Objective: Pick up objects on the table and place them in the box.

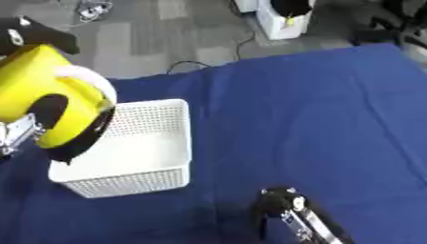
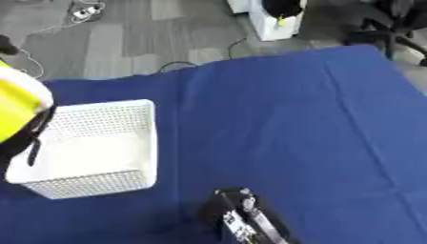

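The left hand (image 1: 18, 131) gripped a large yellow-and-white rounded plastic object (image 1: 46, 97) at nine o'clock, over the white perforated plastic box (image 1: 154, 143); the right hand (image 1: 279, 205) showed at six o'clock, fingers unclear.

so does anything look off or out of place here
Nothing spilled or damaged. The white basket sits upright but skewed on the blue cloth. A large yellow object is held above its left edge by the left robot hand, not yet inside.
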Available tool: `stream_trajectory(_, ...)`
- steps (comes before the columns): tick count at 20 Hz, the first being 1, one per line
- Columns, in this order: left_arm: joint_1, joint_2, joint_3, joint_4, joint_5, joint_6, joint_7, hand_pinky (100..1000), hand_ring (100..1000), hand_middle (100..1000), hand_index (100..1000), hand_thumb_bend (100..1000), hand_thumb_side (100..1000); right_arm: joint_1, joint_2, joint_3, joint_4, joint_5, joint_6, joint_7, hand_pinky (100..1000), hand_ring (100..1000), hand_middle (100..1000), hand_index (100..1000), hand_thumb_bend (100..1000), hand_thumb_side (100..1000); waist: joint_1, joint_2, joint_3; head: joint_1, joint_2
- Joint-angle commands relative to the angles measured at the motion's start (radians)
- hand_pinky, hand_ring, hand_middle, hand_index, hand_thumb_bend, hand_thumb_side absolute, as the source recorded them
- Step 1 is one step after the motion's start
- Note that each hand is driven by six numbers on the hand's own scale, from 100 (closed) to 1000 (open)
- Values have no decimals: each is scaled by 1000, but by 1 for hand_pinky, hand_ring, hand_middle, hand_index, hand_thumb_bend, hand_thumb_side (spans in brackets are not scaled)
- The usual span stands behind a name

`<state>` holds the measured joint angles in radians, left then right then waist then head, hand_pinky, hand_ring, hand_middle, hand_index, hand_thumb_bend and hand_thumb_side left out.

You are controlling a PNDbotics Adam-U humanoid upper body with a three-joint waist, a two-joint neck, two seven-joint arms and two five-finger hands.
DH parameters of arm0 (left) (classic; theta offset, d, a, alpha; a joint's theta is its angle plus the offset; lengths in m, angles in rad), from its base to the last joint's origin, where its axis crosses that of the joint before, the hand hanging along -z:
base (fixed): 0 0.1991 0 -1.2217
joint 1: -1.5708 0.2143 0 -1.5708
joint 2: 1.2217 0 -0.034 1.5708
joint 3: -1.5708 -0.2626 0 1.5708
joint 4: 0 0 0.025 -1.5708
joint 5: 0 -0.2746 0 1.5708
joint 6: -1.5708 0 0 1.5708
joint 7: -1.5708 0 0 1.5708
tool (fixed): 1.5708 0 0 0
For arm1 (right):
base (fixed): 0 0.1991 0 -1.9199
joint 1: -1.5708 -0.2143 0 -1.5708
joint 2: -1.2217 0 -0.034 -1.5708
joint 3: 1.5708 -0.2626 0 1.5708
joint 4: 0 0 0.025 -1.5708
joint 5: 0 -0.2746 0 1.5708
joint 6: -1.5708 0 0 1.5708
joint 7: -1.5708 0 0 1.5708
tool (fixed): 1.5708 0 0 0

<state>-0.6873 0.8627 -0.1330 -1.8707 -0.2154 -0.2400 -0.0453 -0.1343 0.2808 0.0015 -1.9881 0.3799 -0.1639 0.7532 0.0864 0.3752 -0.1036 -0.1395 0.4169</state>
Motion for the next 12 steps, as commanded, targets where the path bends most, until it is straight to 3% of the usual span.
stream_trajectory(1,-10,26,3,19,-21,-1,-5,523,597,710,864,176,717,-12,0,5,-12,-3,0,3,323,426,447,606,100,999,2,-15,-2,5,-22)
stream_trajectory(6,-19,23,-1,83,-58,-13,9,522,592,710,863,178,741,-36,11,0,-12,18,11,8,324,426,447,607,100,1000,7,10,-7,15,-44)
stream_trajectory(8,-25,20,-2,109,-74,-19,16,527,593,714,866,174,723,-48,15,-1,-12,27,16,10,324,427,448,608,100,1000,8,22,-8,18,-42)
stream_trajectory(12,-39,17,-7,149,-99,-32,24,562,605,727,874,170,770,-71,27,-4,-12,50,23,15,325,427,448,608,100,1000,11,48,-15,24,-35)
